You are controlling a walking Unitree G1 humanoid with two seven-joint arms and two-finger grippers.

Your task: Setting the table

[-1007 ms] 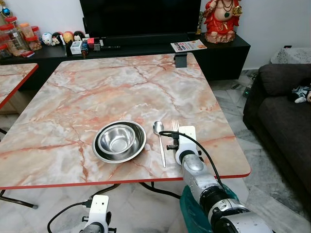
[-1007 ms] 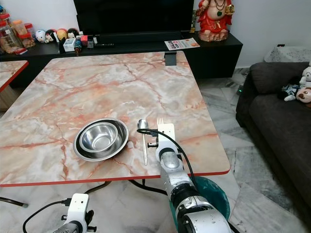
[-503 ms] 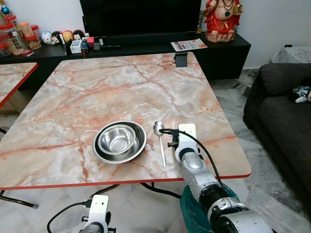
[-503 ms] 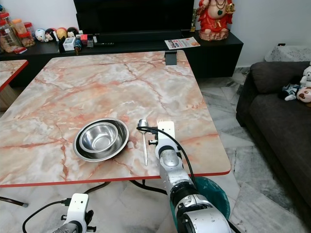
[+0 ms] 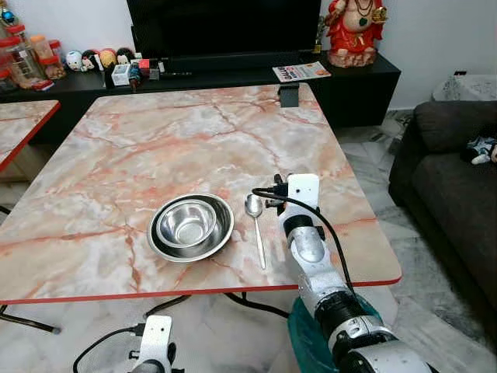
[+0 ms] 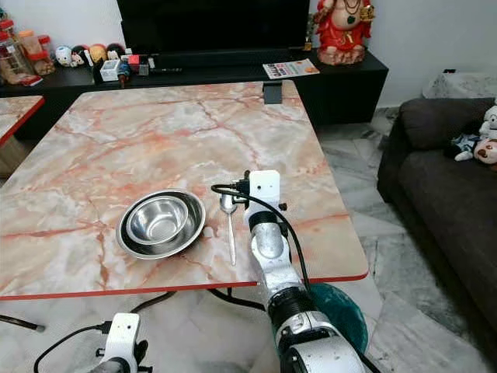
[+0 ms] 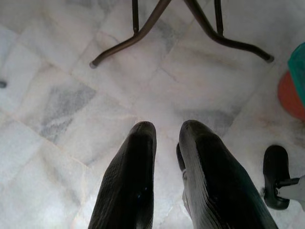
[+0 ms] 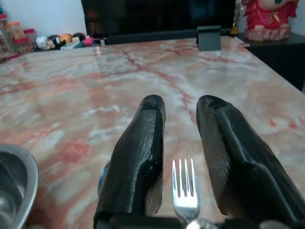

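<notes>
A steel bowl (image 5: 191, 225) sits near the front edge of the marble table (image 5: 155, 140). A spoon (image 5: 256, 233) lies just right of it, bowl end pointing away from me. My right gripper (image 8: 180, 102) hovers low over the table right of the spoon, open. A fork (image 8: 185, 188) lies on the marble between and below its fingers (image 8: 138, 157), tines pointing away. In the eye views my right wrist (image 5: 301, 194) covers the fork. My left gripper (image 7: 167, 128) hangs below the table over the floor, holding nothing.
A small black stand (image 5: 289, 95) sits at the table's far edge. Behind it are a black TV cabinet (image 5: 233, 78) and a red statue (image 5: 353, 31). A dark sofa (image 5: 458, 179) stands to the right, a second table (image 5: 19, 124) to the left. Table legs (image 7: 143, 33) cross the floor.
My right wrist has risen and moved forward along the table, so it now covers the fork tines that showed beyond it before. The bowl and spoon have stayed put.
</notes>
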